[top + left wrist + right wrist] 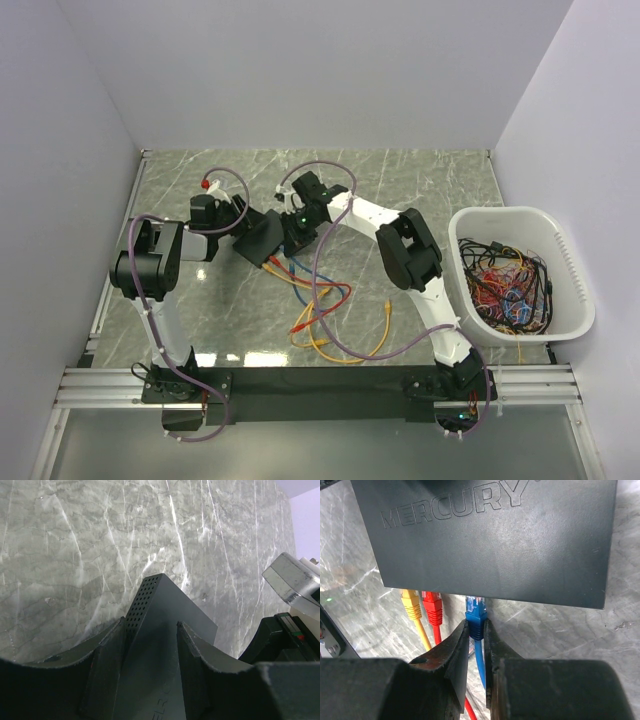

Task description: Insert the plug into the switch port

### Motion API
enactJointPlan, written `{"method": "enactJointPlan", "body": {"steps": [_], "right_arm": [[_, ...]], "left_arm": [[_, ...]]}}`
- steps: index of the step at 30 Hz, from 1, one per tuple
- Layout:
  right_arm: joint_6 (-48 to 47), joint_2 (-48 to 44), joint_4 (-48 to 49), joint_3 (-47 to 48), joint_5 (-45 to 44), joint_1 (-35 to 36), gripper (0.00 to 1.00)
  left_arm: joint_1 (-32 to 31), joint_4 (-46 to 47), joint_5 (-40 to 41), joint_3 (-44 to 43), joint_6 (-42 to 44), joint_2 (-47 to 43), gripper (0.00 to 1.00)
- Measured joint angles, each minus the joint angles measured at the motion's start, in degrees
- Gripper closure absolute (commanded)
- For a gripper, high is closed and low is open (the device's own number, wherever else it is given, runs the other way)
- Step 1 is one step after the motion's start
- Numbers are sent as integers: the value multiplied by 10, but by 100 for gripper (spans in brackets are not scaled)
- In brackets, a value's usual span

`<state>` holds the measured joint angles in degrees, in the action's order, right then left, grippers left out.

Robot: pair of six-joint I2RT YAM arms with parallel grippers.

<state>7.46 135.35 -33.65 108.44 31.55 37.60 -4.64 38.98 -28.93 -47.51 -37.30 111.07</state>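
Grey marbled bench (420,180), plain white walls (300,70) at 9, 12 and 3 o'clock. Loose yellow, red, blue cables (330,320) sprawled from centre toward 6 o'clock. White tub (572,270) at 3 o'clock, filled with tangled wires (505,280). Black switch (260,238) just left of centre, clamped across its body by left end effector (151,630), about half open. Right end effector (476,625) nearly closed, pinching blue plug (475,611) at switch's socket edge, at 3 o'clock of red plug (433,607) and yellow plug (411,605).

one switch (495,540), yellow plugs (411,605), one red plug (433,608), one blue plug (475,611), two hands (150,630) (476,630), one tub (505,213).
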Motion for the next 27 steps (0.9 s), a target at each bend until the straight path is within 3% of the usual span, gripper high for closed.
{"method": "enactJointPlan", "body": {"steps": [15, 27], "right_arm": [[-17, -21, 61, -43, 11, -2, 100], [49, -5, 103, -48, 58, -26, 100]], "left_arm": [[-4, 24, 8, 11, 0, 1, 51], [-4, 66, 24, 29, -13, 3, 53]]}}
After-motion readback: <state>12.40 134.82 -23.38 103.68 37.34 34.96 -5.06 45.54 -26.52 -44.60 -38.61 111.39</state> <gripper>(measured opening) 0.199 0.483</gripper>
